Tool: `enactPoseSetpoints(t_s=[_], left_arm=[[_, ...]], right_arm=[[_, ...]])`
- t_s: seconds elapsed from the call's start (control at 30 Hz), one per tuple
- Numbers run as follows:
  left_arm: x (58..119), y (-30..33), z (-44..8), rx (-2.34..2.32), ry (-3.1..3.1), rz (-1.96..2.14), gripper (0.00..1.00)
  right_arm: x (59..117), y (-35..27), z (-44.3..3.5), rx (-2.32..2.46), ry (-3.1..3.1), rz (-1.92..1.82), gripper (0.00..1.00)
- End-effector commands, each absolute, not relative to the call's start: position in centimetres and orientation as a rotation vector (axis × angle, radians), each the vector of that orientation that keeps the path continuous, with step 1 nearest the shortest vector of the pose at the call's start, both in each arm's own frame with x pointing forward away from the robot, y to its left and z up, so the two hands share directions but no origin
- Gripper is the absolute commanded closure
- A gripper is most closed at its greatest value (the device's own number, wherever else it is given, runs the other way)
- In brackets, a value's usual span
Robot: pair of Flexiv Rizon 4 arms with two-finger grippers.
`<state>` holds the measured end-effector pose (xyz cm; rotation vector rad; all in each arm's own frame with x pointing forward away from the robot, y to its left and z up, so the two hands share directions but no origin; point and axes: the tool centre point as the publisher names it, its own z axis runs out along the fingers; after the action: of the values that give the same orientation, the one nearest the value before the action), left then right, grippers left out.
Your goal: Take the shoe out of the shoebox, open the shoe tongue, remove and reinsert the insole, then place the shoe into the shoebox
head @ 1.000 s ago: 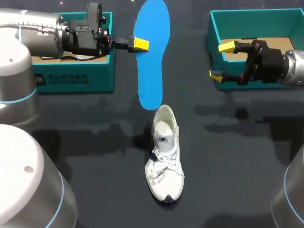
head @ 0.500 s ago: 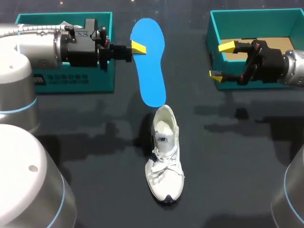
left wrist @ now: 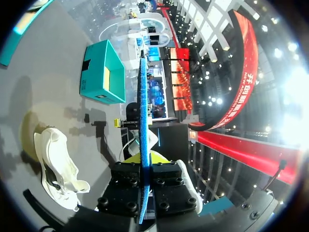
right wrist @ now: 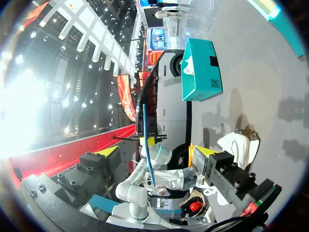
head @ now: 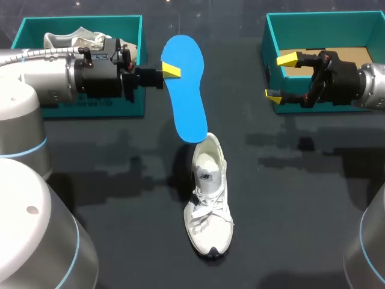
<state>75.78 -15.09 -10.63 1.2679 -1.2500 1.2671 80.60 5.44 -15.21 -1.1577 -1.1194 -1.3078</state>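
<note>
A white sneaker [head: 209, 198] lies on the dark table, toe toward the near edge. My left gripper [head: 170, 70] is shut on the edge of a blue insole [head: 186, 96], held roughly flat, high above the table; its near tip is still well above the sneaker. In the left wrist view the insole [left wrist: 143, 111] runs edge-on between the fingers, with the sneaker [left wrist: 54, 166] to one side. My right gripper [head: 280, 77] hangs open and holds nothing in front of the right teal shoebox [head: 313, 21]. The right wrist view shows the insole [right wrist: 147, 140] and sneaker [right wrist: 236, 145] ahead of the gripper [right wrist: 154, 154].
A second teal shoebox [head: 137, 96] stands at the back left behind my left arm, with another light shoe [head: 72, 40] inside. The right box has a cardboard piece [head: 355, 57] in it. Dark table surface lies bare around the sneaker.
My left gripper has moved toward the near side and slightly left with the insole, still high above the sneaker. The right arm has not moved.
</note>
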Motion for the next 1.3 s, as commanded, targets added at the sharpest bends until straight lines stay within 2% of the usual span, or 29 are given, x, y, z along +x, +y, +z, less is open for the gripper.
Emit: enactPoseSetpoints(t_s=[0.03,0.5,1.3], left_arm=[[75.8,-14.8,-11.3,1.297,-1.224,1.249,1.00],[76.9,-14.8,-13.6,1.296,-1.128,1.220,1.00],[77.4,-15.4,-13.8,1.307,-1.100,1.220,1.00]], right_arm=[[80.5,5.4,-15.2,-1.161,-1.121,-1.307,0.00],[80.1,4.9,-14.2,-1.200,-1.170,-1.287,0.00],[79.1,9.3,-3.3,-1.768,-1.588,-0.865,0.00]])
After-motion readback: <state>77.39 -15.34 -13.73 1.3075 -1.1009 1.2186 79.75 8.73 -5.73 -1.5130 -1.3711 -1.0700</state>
